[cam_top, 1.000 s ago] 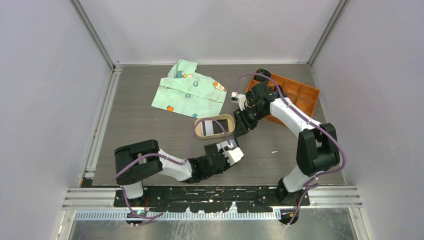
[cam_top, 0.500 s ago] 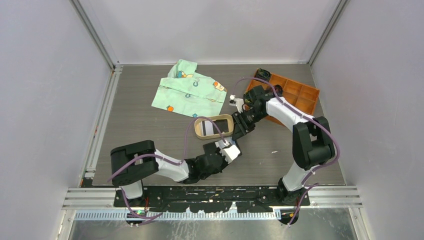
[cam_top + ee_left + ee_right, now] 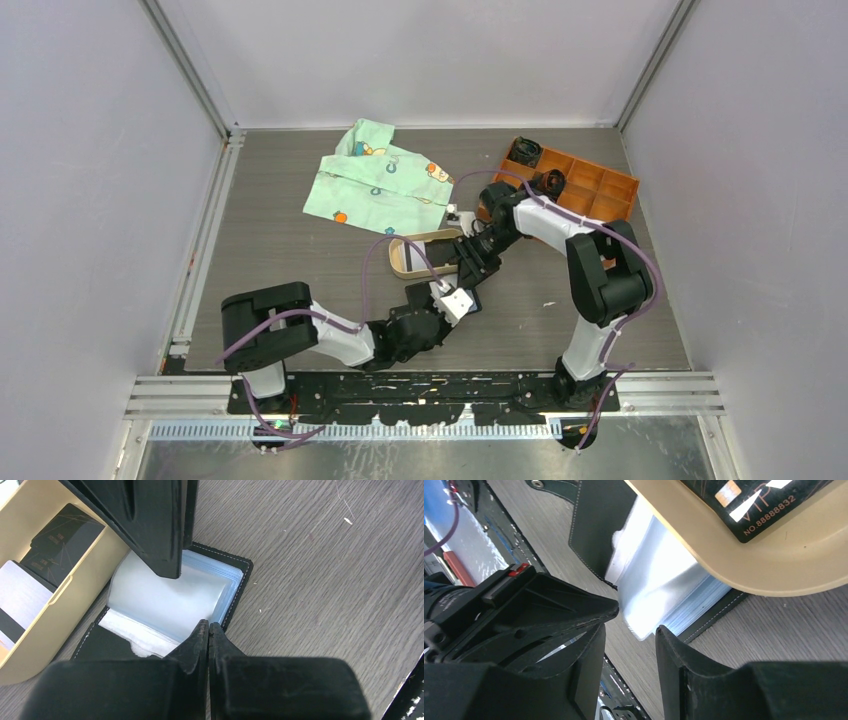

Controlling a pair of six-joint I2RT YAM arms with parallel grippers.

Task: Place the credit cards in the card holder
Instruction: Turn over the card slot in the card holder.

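Observation:
The card holder [image 3: 170, 592] lies open on the table beside the tan oval tray [image 3: 75, 577], its clear inner sleeves facing up. My left gripper [image 3: 208, 626] is shut, with its tips on the near edge of the sleeves. My right gripper [image 3: 631, 629] is open over the sleeves' corner [image 3: 659, 595], one finger on each side. It shows as a black finger [image 3: 150, 525] in the left wrist view. A black credit card [image 3: 749, 500] and a whitish card [image 3: 20, 595] lie in the tray. In the top view both grippers [image 3: 455, 280] meet just below the tray [image 3: 398, 262] and hide part of the holder.
A green patterned cloth [image 3: 385, 180] lies at the back centre. An orange compartment box [image 3: 595, 185] with small black items stands at the back right. The tray's rim [image 3: 774, 565] touches the holder's far side.
My right gripper has swung from the tray's right end down and left onto the card holder. My left gripper has edged slightly up and left toward it.

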